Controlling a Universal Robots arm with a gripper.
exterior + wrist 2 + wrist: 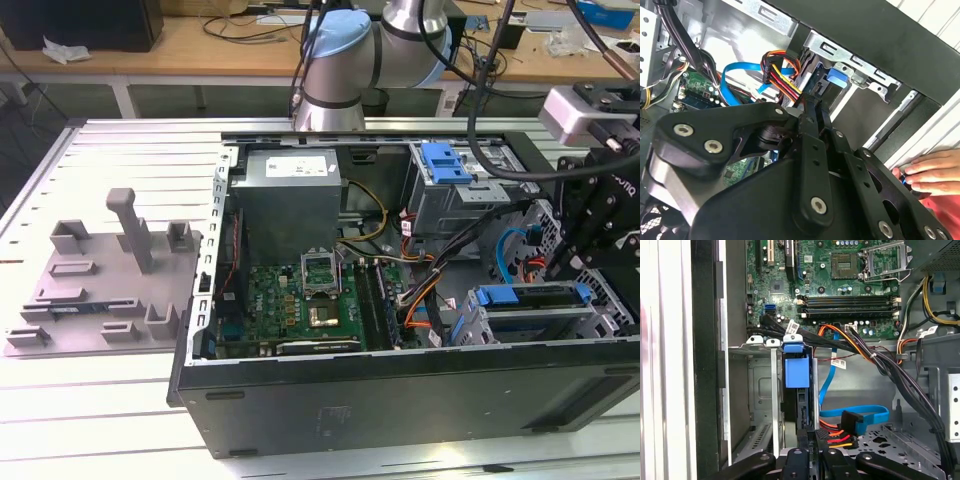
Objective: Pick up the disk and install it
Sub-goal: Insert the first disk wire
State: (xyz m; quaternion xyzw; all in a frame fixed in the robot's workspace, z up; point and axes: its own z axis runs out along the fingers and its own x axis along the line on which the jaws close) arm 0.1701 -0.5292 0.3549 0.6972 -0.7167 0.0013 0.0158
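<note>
The disk (535, 296), a flat silver hard drive framed by a bright blue plastic bracket, stands on edge inside the grey metal drive cage (480, 325) of the open black computer case (400, 400), toward the table's (100, 400) edge on the exterior view's right. I judge it nearly installed. My claw (568, 268) hangs at its end; whether it pinches the disk I cannot tell.

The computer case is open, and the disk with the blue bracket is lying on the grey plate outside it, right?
Not quite. The case is open, but the disk sits in the drive cage inside it, not on the grey plate; the exterior view shows this.
</note>
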